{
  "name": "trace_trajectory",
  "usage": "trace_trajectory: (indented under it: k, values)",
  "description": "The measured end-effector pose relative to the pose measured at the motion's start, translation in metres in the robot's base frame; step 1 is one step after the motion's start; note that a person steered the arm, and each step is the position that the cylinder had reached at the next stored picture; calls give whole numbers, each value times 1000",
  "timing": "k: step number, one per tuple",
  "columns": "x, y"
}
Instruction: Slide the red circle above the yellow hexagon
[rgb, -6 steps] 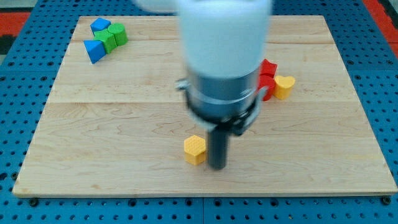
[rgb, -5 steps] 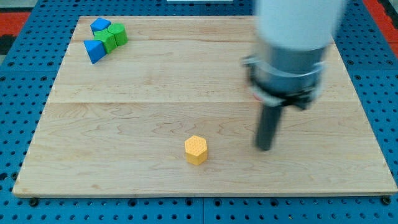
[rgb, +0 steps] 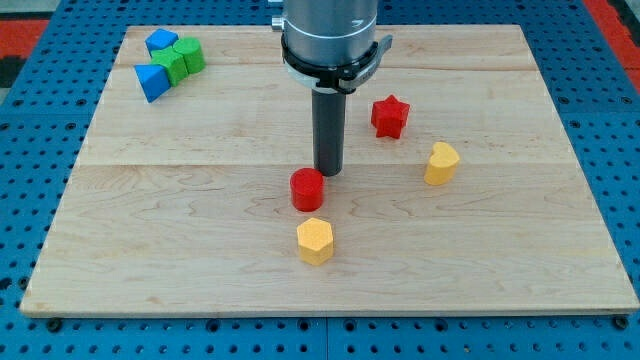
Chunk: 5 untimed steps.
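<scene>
The arm ends in a plain dark rod with nothing to open or close, and my tip (rgb: 328, 172) is down on the wooden board (rgb: 200, 230), just at the upper right edge of the red circle (rgb: 308, 189), either touching it or a hair off; I cannot tell which. The red circle is a short, round red block standing flat near the middle of the board, directly above the yellow hexagon (rgb: 315, 240) and close to it with a sliver of wood between them. To the view's right, a red star (rgb: 390, 116) sits apart from a yellow heart-like block (rgb: 441, 163). In the top left corner, two blue blocks (rgb: 153, 80) and two green blocks (rgb: 181, 58) huddle together.
</scene>
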<state>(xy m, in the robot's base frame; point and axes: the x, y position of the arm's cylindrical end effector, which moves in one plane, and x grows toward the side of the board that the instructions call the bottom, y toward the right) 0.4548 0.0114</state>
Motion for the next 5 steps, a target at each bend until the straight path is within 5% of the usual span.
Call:
trace_trajectory:
  k: [2, 3, 4, 5]
  values:
    - [29, 44]
    - [41, 128]
    - [16, 166]
    - [-5, 135]
